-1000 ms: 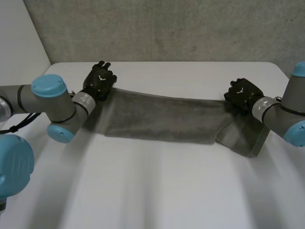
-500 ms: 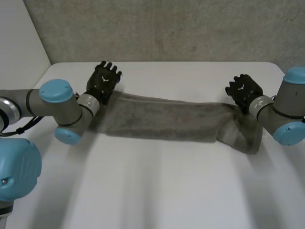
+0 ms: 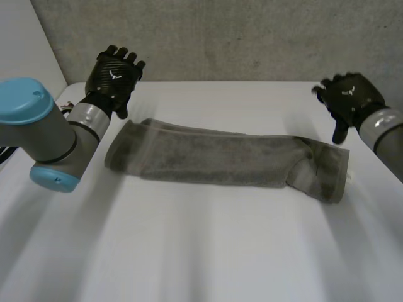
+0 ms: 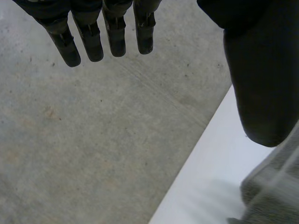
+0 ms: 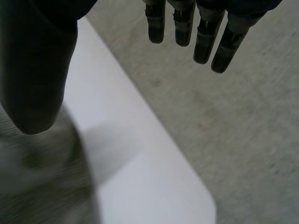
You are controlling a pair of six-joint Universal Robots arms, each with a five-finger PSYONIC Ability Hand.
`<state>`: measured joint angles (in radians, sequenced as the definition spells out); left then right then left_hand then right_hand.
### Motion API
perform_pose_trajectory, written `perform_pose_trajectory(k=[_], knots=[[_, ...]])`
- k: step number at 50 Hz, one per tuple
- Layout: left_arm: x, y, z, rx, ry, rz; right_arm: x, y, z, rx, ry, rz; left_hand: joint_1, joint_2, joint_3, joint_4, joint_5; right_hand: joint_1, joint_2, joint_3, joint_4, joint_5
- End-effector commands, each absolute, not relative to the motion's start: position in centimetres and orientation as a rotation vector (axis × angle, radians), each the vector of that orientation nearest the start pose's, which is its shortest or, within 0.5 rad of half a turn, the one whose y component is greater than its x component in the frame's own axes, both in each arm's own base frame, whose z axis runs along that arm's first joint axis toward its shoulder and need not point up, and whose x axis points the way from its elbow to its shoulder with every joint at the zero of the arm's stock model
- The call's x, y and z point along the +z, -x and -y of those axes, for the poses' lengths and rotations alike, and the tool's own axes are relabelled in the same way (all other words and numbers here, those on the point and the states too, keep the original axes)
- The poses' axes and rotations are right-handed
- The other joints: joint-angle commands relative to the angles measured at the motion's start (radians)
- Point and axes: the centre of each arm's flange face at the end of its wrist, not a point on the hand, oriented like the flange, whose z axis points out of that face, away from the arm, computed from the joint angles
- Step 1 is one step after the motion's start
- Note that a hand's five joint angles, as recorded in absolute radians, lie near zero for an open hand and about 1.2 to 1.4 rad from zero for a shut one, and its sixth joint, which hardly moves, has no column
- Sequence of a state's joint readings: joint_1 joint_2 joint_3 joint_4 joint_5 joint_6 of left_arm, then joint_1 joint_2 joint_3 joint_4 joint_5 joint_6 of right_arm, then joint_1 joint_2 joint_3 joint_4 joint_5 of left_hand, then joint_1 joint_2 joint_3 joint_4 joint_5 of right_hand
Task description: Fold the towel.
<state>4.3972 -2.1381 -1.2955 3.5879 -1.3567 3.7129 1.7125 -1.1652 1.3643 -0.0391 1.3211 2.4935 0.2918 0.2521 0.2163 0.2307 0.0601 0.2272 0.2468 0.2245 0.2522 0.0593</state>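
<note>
A grey towel (image 3: 220,158) lies folded into a long band across the white table (image 3: 201,251), its right end bunched and doubled over. My left hand (image 3: 113,75) hovers above the table's far left corner, clear of the towel's left end, fingers (image 4: 88,39) straight and thumb (image 4: 261,93) apart, holding nothing. My right hand (image 3: 349,97) is raised above the far right edge, off the towel's right end, fingers (image 5: 205,37) straight and empty. Beside each thumb a bit of towel (image 4: 275,191) shows below (image 5: 42,177).
A grey concrete wall (image 3: 220,38) rises behind the table's far edge. The rounded far right corner of the table (image 5: 196,196) lies under my right hand. The wide front half of the table is bare white surface.
Both hands have let go of the towel's ends, opened and lifted up and outward. The towel has dropped flat onto the table.
</note>
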Motion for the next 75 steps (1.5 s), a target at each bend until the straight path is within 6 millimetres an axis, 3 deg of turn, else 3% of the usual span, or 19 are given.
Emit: perform_pose_trajectory(k=[1, 3, 15, 21, 26, 32, 40, 42, 48, 54, 56, 59, 61, 62, 66, 70, 75], knots=[[21.7, 26.8, 36.0, -2.328, -1.042, -1.825, 21.3, -19.4, 32.7, -1.902, 1.213, -2.335, -0.034, 0.005, -0.042, -0.056, 0.023, -0.053, -0.072, -0.05, -0.078, -0.059], [20.9, 26.0, 35.6, -2.282, -1.037, -1.875, 19.9, -18.9, 31.8, -1.812, 1.212, -2.389, -0.028, 0.011, -0.042, -0.056, 0.029, -0.053, -0.072, -0.05, -0.078, -0.059], [18.3, 24.0, 35.3, -2.164, -1.028, -1.997, 17.7, -17.4, 30.6, -1.688, 1.169, -2.432, -0.002, 0.038, -0.042, -0.056, 0.055, 0.028, 0.008, -0.05, -0.078, 0.021], [16.6, 23.9, 35.7, -2.121, -1.037, -2.041, 17.0, -17.3, 30.8, -1.694, 1.165, -2.431, -0.002, 0.038, -0.042, -0.056, 0.055, 0.098, 0.079, -0.05, -0.078, 0.092], [14.6, 23.8, 36.3, -2.077, -1.043, -2.085, 15.1, -17.4, 31.3, -1.666, 1.165, -2.444, 0.001, 0.041, -0.042, -0.056, 0.058, 0.262, 0.243, -0.05, -0.078, 0.256], [13.8, 23.6, 36.5, -2.056, -1.041, -2.106, 14.1, -17.5, 31.5, -1.643, 1.167, -2.45, 0.001, 0.041, -0.042, -0.056, 0.058, 0.33, 0.311, -0.05, -0.078, 0.324], [13.7, 23.5, 36.5, -2.054, -1.038, -2.109, 13.1, -17.6, 31.5, -1.604, 1.168, -2.467, -0.002, 0.038, -0.042, -0.056, 0.055, 0.718, 0.698, -0.05, -0.078, 0.711], [13.7, 23.5, 36.5, -2.052, -1.039, -2.111, 13.1, -17.3, 31.6, -1.602, 1.16, -2.478, -0.002, 0.038, -0.042, -0.056, 0.055, 1.08, 1.061, -0.05, -0.078, 1.074], [13.6, 23.5, 36.4, -2.048, -1.04, -2.116, 13.6, -16.9, 31.7, -1.625, 1.167, -2.481, -0.002, 0.038, -0.042, -0.056, 0.055, 1.169, 1.149, -0.05, -0.078, 1.162], [13.6, 23.5, 36.3, -2.044, -1.041, -2.12, 15.1, -13.3, 32.9, -1.713, 1.163, -2.555, -0.002, 0.038, -0.042, -0.056, 0.055, 1.169, 1.149, -0.05, -0.078, 1.162], [13.5, 23.5, 36.3, -2.043, -1.041, -2.121, 15.3, -10.8, 33.6, -1.742, 1.222, -2.619, -0.002, 0.038, -0.042, -0.056, 0.055, 1.169, 1.149, -0.05, -0.078, 1.162], [13.7, 23.3, 36.4, -2.044, -1.034, -2.118, 15.3, -9.5, 34.0, -1.749, 1.261, -2.655, -0.002, 0.038, -0.042, -0.056, 0.055, 1.169, 1.149, -0.05, -0.078, 1.162], [13.7, 23.1, 36.5, -2.041, -1.025, -2.119, 15.5, -7.2, 34.8, -1.775, 1.342, -2.713, -0.002, 0.038, -0.042, -0.056, 0.055, 1.169, 1.149, -0.05, -0.078, 1.162], [13.7, 23.1, 36.5, -2.041, -1.025, -2.119, 15.5, -7.2, 34.8, -1.775, 1.343, -2.713, -0.002, 0.038, -0.042, -0.056, 0.055, 1.169, 1.149, -0.05, -0.078, 1.162], [13.7, 22.8, 36.6, -2.036, -1.016, -2.121, 16.5, -3.8, 36.2, -1.839, 1.417, -2.785, -0.002, 0.038, -0.042, -0.056, 0.055, 1.169, 1.149, -0.05, -0.078, 1.162], [13.6, 22.8, 36.5, -2.033, -1.018, -2.124, 17.9, -2.3, 37.5, -1.93, 1.436, -2.782, -0.005, 0.035, -0.042, -0.056, 0.052, 1.169, 1.149, -0.05, -0.078, 1.162], [13.7, 22.9, 36.4, -2.035, -1.02, -2.122, 21.8, -1.8, 39.8, -2.144, 1.388, -2.704, -0.005, 0.035, -0.042, -0.056, 0.052, 1.169, 1.149, -0.05, -0.078, 1.162]])
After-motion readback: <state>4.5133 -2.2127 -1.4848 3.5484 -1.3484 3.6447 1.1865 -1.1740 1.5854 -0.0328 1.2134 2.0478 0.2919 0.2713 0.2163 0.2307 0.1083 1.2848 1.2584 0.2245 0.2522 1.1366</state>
